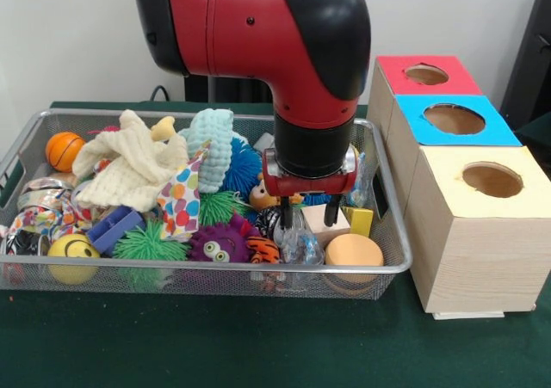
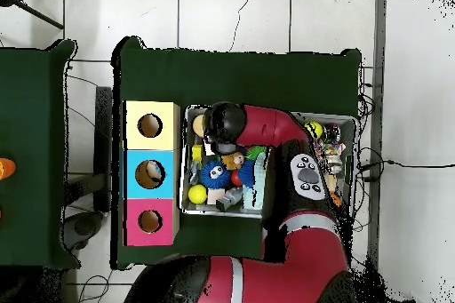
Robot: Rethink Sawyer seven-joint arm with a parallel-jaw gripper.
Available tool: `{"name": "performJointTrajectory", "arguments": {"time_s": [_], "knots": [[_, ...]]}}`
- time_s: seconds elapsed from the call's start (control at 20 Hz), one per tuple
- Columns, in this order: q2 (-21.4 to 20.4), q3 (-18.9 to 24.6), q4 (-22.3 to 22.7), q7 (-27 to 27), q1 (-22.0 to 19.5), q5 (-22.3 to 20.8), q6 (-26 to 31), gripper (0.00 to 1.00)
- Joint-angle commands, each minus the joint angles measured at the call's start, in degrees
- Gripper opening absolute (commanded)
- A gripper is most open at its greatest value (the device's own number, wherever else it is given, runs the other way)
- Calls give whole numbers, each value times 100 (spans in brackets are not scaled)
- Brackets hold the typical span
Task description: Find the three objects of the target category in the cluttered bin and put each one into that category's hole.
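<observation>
A wire bin (image 1: pixel 392 267) holds a jumble of toys. My gripper (image 1: pixel 305 219) reaches down into its right half, open, with its black fingers (image 1: pixel 286 211) on either side of a clear crinkly item (image 1: pixel 301 243). Around it lie a tiger-striped ball (image 1: pixel 263 250), a purple fuzzy ball with eyes (image 1: pixel 221 242), a wooden block (image 1: pixel 328 220) and an orange round pad (image 1: pixel 354 252). Three boxes stand to the right of the bin, with a red-topped hole (image 1: pixel 426 74), a blue-topped hole (image 1: pixel 454 119) and a cream-topped hole (image 1: pixel 492 180). In the overhead view the arm's wrist (image 2: pixel 223 123) hides the gripper.
Further left in the bin are a cream cloth (image 1: pixel 129 164), a pale blue knit (image 1: pixel 211 140), a blue spiky ball (image 1: pixel 244 169), a green spiky ball (image 1: pixel 150 243), an orange basketball (image 1: pixel 64 150) and a yellow smiley ball (image 1: pixel 73 255). Green cloth (image 1: pixel 258 345) covers the table.
</observation>
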Motion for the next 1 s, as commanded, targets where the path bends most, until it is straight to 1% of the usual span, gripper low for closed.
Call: {"name": "performJointTrajectory", "arguments": {"time_s": [0.05, 0.15, 0.25, 0.4, 0.6, 0.8, 1.0], "knots": [[78, -100, 169, 459, -39, -275, 132, 100], [129, -124, 124, 442, -50, -312, 43, 100], [171, -124, 46, 388, -62, -324, 73, 100], [127, -133, -41, 341, -45, -312, 259, 100], [105, -130, -274, 310, 17, -243, 603, 100], [152, -129, -492, 340, 68, -188, 787, 100], [166, -98, -564, 413, 106, -124, 858, 100]]}}
